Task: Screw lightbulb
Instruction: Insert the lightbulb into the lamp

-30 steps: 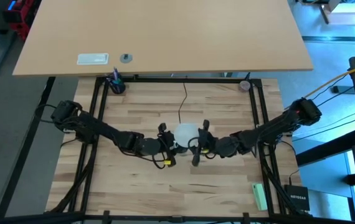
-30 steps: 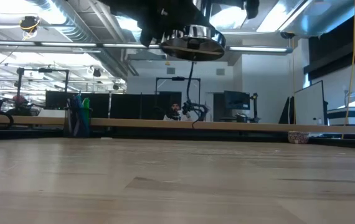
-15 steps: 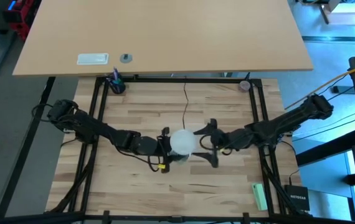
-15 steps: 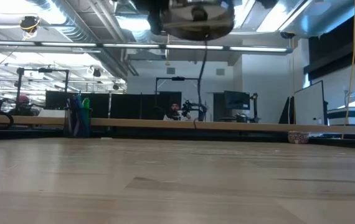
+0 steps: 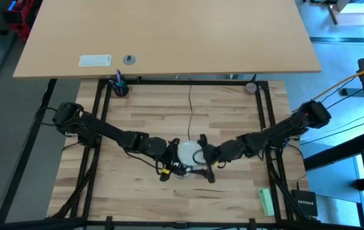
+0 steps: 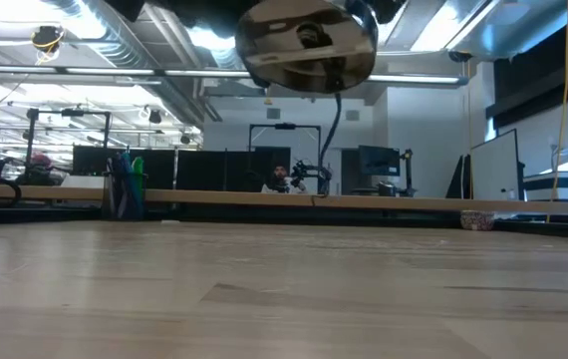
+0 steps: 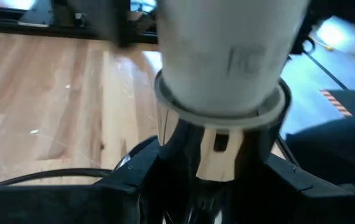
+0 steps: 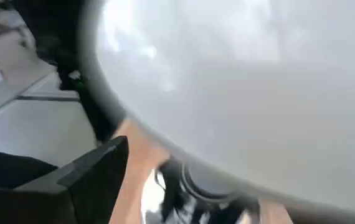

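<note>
The lightbulb [image 5: 187,153] is held above the middle of the table, its frosted globe [image 8: 246,81] filling the right wrist view and its pale neck [image 7: 227,50] showing in the left wrist view. It sits in a shiny metal socket disc [image 6: 306,45], from which a thin black cord [image 5: 189,105] runs to the far edge. My left gripper [image 5: 171,156] is shut on the socket from the left. My right gripper [image 5: 204,158] stands open at the bulb's right, one finger on each side of the globe. I cannot tell whether those fingers touch it. My left gripper pinches the socket [image 7: 218,155] between its two fingers, just below the bulb's neck collar. The fingers come nearly level from the table's left. Socket and bulb are lifted clear of the table, and the cord hangs slack from the disc.
A cup of pens [image 5: 119,86] stands at the far left corner and a small round dish [image 5: 251,87] at the far right. A green block [image 5: 266,201] lies near the right front. Black frame rails [image 5: 99,128] run along both sides.
My right gripper has let go of the globe, opened wide and drawn back toward the table's right edge. It has then come back to the bulb with its fingers apart. My left gripper has swung the bulb and socket toward the near edge. The disc now faces the low camera.
</note>
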`<state>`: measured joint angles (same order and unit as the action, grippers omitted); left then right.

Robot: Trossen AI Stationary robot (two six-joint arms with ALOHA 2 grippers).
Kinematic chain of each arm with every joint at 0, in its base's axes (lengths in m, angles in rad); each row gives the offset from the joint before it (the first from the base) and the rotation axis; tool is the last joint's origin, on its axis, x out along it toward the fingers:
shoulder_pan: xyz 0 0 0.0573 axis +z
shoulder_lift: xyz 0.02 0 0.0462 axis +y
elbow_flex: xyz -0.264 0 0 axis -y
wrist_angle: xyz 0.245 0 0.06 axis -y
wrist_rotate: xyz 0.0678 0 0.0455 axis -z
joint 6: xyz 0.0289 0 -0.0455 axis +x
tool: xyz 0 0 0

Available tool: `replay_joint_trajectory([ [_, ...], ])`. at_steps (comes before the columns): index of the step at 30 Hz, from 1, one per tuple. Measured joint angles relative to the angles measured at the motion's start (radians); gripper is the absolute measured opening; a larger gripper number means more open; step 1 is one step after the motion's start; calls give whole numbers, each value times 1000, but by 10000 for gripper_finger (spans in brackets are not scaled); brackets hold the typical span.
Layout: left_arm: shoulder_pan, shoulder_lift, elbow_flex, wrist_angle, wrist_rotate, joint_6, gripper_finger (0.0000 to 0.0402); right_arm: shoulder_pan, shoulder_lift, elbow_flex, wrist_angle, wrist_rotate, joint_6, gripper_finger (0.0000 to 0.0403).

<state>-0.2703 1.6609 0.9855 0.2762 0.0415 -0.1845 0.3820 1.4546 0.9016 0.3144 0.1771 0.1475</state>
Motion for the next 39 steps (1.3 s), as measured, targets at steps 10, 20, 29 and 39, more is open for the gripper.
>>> replay_joint_trajectory([
  [10,-3,0,0,1,12,25,170,-18,3,0,91,-51,-43,360],
  [20,-3,0,0,8,-62,18,170,-16,3,0,60,11,-47,157],
  [29,-11,0,0,-3,-363,-45,170,-14,4,0,45,294,15,157],
  [39,-24,0,0,0,-628,-152,170,-18,5,0,68,463,116,157],
])
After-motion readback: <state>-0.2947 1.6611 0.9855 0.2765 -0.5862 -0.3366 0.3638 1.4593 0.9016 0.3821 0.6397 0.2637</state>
